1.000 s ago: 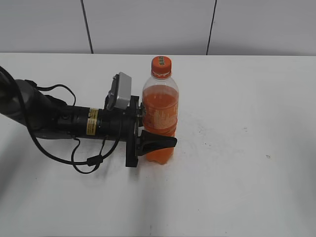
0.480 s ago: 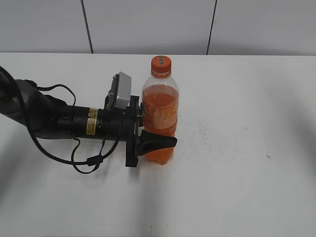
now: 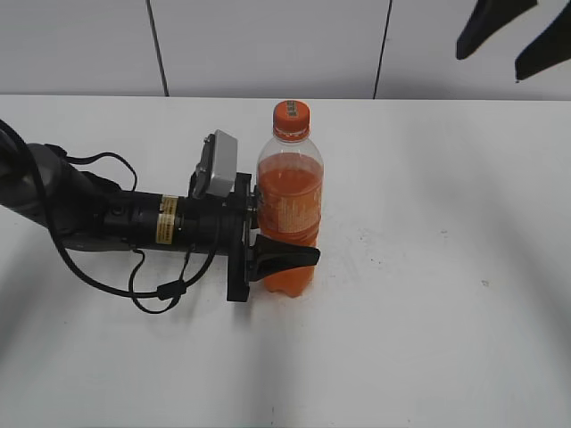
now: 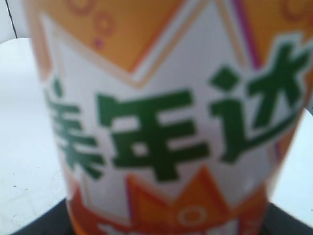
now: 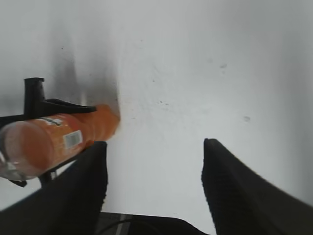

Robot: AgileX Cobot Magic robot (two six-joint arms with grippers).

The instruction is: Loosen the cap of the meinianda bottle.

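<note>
Meinianda bottle (image 3: 288, 214) upright, left claw (image 3: 268, 234) clamping, cap (image 3: 291, 115) clear

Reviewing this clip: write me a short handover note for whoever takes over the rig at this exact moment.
Left gripper: shut on the bottle at its lower body, holding it upright on the table.
Right gripper: open, empty, high at the top right of the exterior view, far from the bottle.
Cap: on the neck, nothing touching it.
Done: bottle braced.
Left: bring the right gripper onto the cap, close, twist it loose.
</note>
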